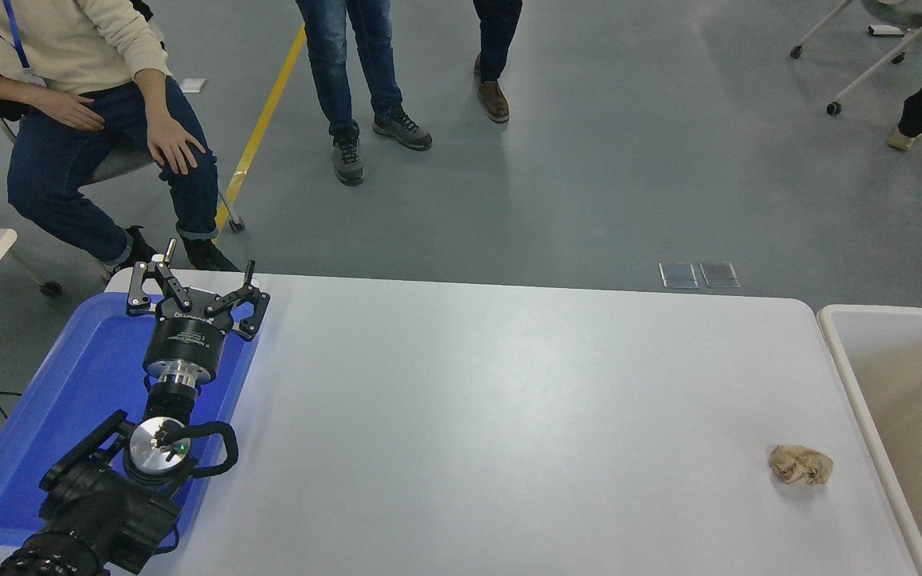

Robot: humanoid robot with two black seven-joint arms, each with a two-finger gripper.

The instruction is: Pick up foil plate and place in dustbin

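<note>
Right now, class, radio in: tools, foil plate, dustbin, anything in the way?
Left tool open, parked over blue tray. Right tool not in view. Foil plate not visible; dustbin at right edge. Paper ball on table near it.

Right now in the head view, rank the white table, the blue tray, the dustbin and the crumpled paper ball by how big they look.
1. white table, largest by far.
2. blue tray.
3. crumpled paper ball, smallest.
The dustbin is cut off by the picture's right edge, so its rank against the tray is unsure.
</note>
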